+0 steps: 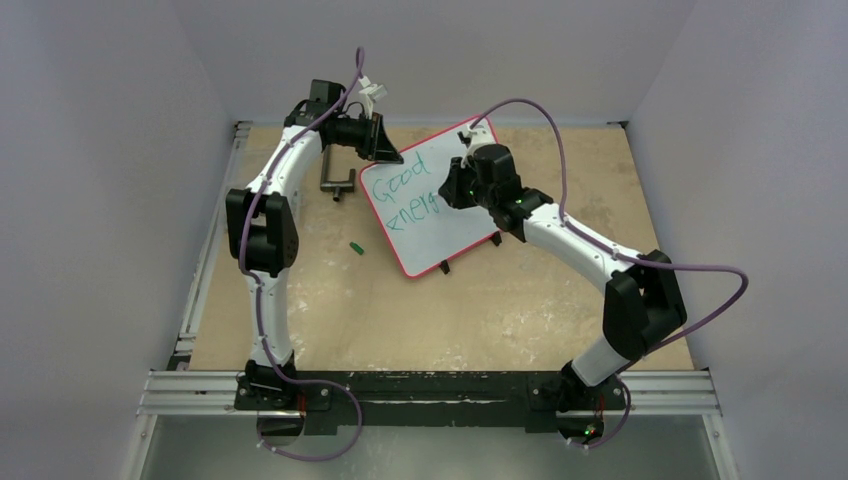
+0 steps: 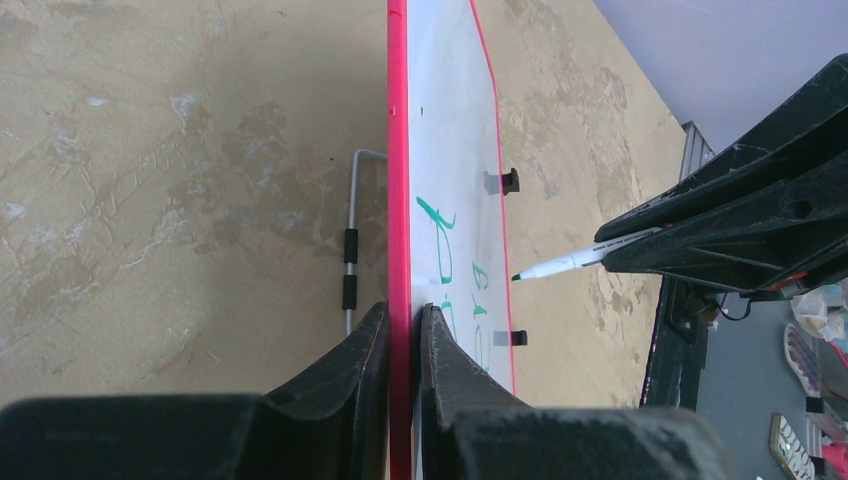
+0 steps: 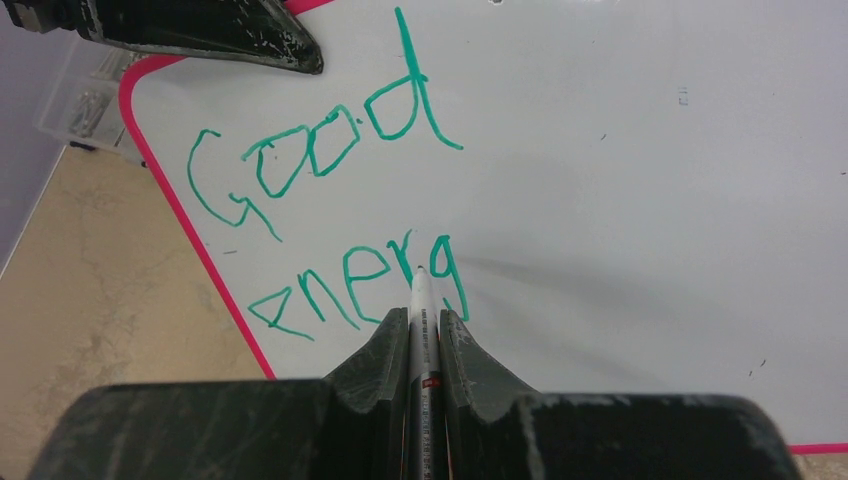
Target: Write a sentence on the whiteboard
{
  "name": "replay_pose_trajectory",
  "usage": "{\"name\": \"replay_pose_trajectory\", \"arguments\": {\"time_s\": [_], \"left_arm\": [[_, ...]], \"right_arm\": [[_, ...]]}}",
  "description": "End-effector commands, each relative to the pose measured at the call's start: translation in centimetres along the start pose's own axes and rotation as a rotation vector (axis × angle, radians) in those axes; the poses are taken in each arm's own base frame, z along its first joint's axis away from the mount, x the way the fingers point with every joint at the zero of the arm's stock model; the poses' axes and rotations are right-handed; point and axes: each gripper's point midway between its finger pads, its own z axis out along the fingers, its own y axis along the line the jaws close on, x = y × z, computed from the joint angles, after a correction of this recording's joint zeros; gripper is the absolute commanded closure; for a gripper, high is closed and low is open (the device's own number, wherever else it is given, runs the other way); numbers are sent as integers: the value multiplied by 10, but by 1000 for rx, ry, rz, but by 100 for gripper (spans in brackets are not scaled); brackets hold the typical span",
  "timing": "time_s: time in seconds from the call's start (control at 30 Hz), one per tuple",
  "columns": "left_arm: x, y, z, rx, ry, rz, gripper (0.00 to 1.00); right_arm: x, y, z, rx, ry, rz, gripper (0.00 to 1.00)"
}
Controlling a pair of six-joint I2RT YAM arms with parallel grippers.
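Green sentence point(image 1: 405, 197) partly hidden behind right tool point(image 3: 422, 318) clamping marker point(image 2: 565, 263); left tool point(image 2: 404, 312) clamps whiteboard point(image 2: 450, 150).

One whiteboard point(image 1: 450, 215) with two black clip feet point(image 1: 446, 267), one sentence point(image 3: 330, 150) in two green lines, one marker point(image 3: 420, 300), one small green object point(image 1: 355, 246), one metal bracket point(image 1: 338, 183) and two grippers are counted: the left gripper point(image 2: 404, 312) and the right gripper point(image 3: 421, 318).
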Motion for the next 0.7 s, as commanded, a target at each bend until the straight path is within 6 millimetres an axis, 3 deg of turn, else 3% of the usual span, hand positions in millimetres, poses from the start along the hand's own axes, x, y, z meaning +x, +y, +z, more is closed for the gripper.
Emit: {"name": "replay_pose_trajectory", "arguments": {"time_s": [0.0, 0.27, 0.67], "left_arm": [[-22, -24, -11, 14, -39, 144, 100], [-22, -24, -10, 22, -41, 140, 100], [-22, -25, -10, 26, -43, 143, 100]], "right_arm": [[-43, 5, -12, -10, -105, -10, 100], [-49, -13, -2, 40, -113, -13, 100], [-43, -14, 10, 34, -92, -2, 100]]}}
